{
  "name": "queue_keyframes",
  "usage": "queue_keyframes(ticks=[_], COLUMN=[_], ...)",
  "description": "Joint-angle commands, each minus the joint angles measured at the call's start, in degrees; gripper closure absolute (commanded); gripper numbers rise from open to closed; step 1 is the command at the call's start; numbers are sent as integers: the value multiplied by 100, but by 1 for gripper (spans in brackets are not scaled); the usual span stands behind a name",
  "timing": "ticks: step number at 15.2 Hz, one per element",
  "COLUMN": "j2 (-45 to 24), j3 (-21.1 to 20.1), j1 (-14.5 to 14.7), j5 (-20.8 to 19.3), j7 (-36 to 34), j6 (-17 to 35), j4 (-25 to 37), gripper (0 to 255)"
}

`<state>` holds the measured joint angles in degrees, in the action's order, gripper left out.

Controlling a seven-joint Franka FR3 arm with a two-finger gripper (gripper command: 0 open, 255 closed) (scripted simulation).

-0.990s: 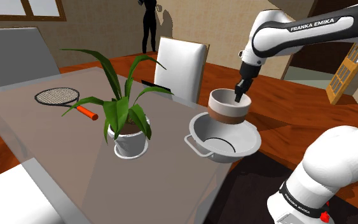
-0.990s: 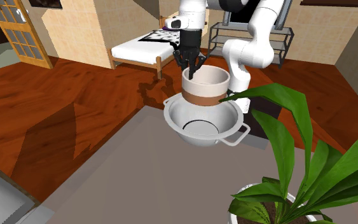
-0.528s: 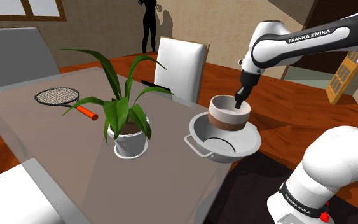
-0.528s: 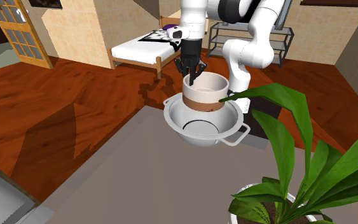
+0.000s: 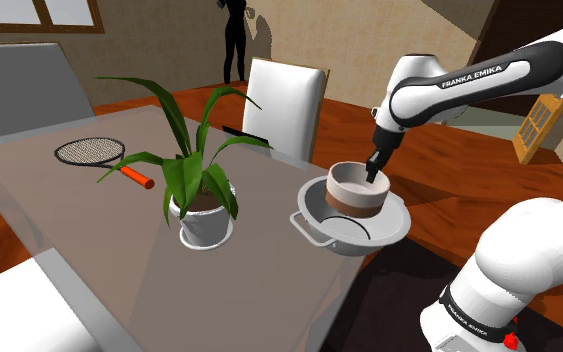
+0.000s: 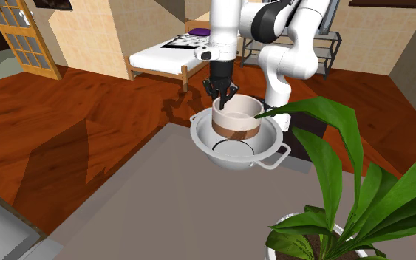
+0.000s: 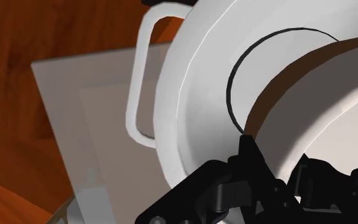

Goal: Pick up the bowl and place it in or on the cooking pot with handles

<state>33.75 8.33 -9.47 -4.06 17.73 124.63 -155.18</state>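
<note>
shoulder view has the all-black two-finger gripper [image 5: 372, 172] clamped on the rim wall of the white round bowl with a brown band [image 5: 353, 193]. one finger is inside the bowl and one outside, as the wrist view confirms. the bowl sits upright, low inside the wide white cooking pot with two loop handles [image 5: 314, 222]. its lower part is below the pot's rim and close to the pot's middle, but i cannot tell whether its base touches the pot's floor. the step in hand looks like the final set-down. it would go best with a straight, level descent until the base rests, then release and lift straight up, so the inner finger clears the wall without tipping the bowl. sideways nudges seem risky, since the pot stands near the corner of the grey table [image 5: 79, 215]. the bowl hangs just under the fingertips, its body reaching from them across the pot's middle.
</note>
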Motion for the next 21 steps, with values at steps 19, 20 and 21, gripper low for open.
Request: queue_keyframes(ticks=[19, 20, 21], j2=[291, 291, 293], j3=[-40, -40, -40], j1=[-8, -8, -8], j5=[13, 13, 13], j7=[-4, -4, -4], j6=[-626, -626, -627], j4=[344, 344, 343], gripper=[0, 0, 0])
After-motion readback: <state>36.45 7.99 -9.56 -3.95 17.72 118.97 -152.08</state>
